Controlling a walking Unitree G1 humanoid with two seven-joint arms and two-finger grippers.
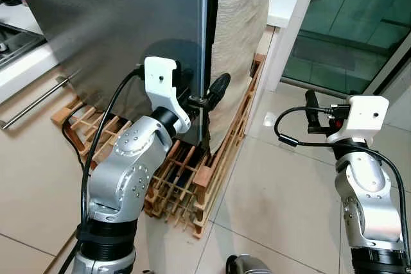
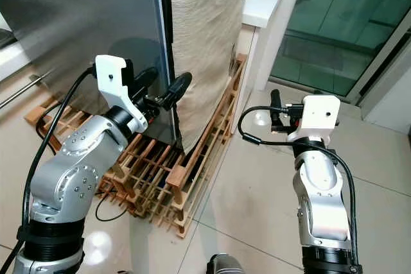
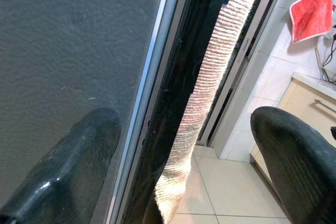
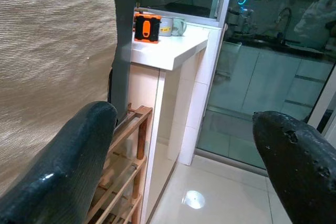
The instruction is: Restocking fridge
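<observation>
The fridge [image 1: 122, 36], a tall grey appliance with a brushed door, stands on a wooden slatted rack [image 1: 186, 184]. A beige woven cloth [image 2: 205, 36] hangs beside the door's right edge.

The left gripper [image 1: 204, 99] is raised to the door's right edge. Its two black fingers are spread wide apart and straddle that edge: one finger [image 3: 63, 166] lies against the grey door face, the other [image 3: 299, 161] stands clear on the far side, past the cloth. Between them run the door's pale trim strip, the dark gap beside it and the cloth's rolled hem. Whether the inner finger presses on the door or only sits just beside it cannot be told. Nothing is clamped.

The right gripper [image 2: 277, 112] is held out over the floor, well apart from the fridge, fingers wide apart and holding nothing. Past them a white ledge [image 4: 168, 51] carries an orange-and-black object [image 4: 146, 28] and two pale mugs [image 4: 173, 25], next to a glass sliding door [image 4: 262, 82].
</observation>
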